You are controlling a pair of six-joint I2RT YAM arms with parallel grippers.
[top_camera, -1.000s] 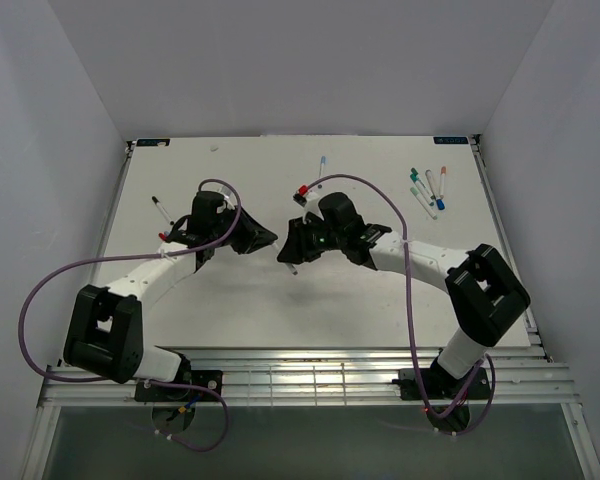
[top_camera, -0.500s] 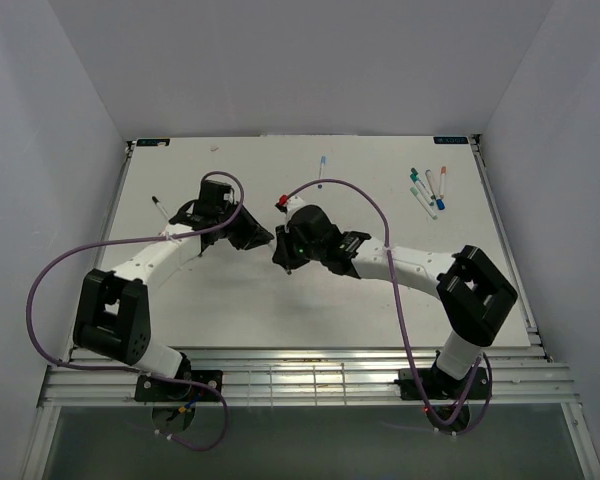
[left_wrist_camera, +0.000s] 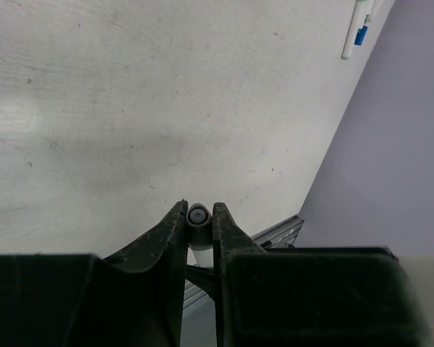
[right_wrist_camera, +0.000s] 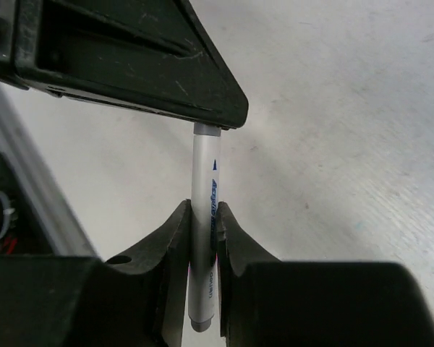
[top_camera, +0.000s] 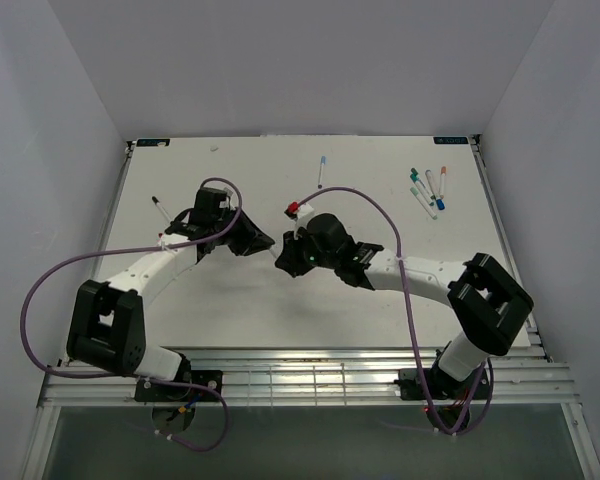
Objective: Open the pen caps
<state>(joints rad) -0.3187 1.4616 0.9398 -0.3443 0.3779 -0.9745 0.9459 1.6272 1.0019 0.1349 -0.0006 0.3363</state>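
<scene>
My right gripper (right_wrist_camera: 204, 213) is shut on a white pen barrel (right_wrist_camera: 203, 181) with blue print. The pen's far end carries a grey cap (left_wrist_camera: 198, 215), and my left gripper (left_wrist_camera: 198, 213) is shut on that cap. In the top view the left gripper (top_camera: 264, 241) and right gripper (top_camera: 283, 260) meet tip to tip above the table's middle, and the pen between them is hidden. The left gripper's black finger (right_wrist_camera: 130, 65) fills the top of the right wrist view. Other pens lie on the table: a blue-tipped pen (top_camera: 321, 170), a black-tipped pen (top_camera: 158, 208) and several pens in a group (top_camera: 428, 188).
The white table (top_camera: 230, 300) has a metal rail (top_camera: 300, 375) along its near edge and grey walls on three sides. Purple cables (top_camera: 40, 290) loop off both arms. A blue-marked pen (left_wrist_camera: 359, 32) shows at the top right of the left wrist view.
Both grippers stay closed on the same pen. The right wrist has turned slightly, and the left arm has hardly moved.
</scene>
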